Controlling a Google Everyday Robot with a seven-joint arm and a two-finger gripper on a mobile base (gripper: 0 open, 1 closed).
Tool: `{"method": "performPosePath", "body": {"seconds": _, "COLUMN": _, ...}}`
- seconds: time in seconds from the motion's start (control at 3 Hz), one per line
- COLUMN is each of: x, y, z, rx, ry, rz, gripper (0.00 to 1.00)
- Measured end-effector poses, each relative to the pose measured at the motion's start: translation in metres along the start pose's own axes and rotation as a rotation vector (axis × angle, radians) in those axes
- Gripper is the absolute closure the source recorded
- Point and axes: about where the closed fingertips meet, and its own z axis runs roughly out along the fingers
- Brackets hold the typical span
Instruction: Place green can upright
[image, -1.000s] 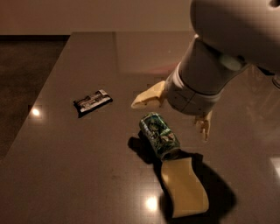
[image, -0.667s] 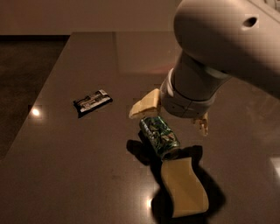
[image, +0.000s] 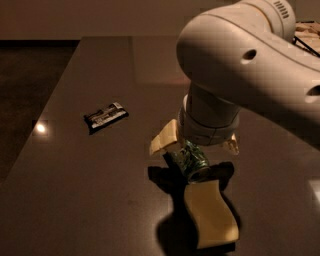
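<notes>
The pincer (image: 195, 148) hangs low over the dark surface (image: 90, 200), its pale fingers (image: 162, 140) spread wide either side of the green can (image: 194, 161), which lies on its side against the yellow sponge (image: 210, 217), well apart from the black-and-white packet (image: 105, 115).

Part of green can (image: 194, 163) beneath tool (image: 197, 145)

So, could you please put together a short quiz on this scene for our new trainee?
1. True or false: the green can stands upright.
2. The yellow sponge lies: A) on top of the can; B) beside the can, nearer the camera; C) far off to the left.
3. Fill in: the open gripper hovers directly over the ____.
Key: 1 false, it lies on its side; 2 B; 3 green can.
</notes>
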Motion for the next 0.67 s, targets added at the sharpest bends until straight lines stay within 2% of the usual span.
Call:
{"method": "performPosePath", "body": {"seconds": 0.33, "x": -0.0062, "y": 0.0027, "z": 0.0046, "rx": -0.032, "ry": -0.035, "rz": -0.036, "gripper": 0.17}}
{"method": "performPosePath", "body": {"seconds": 0.67, "x": -0.0083, "y": 0.0024, "z": 0.0050, "rx": -0.040, "ry": -0.069, "rz": -0.040, "gripper": 0.41}}
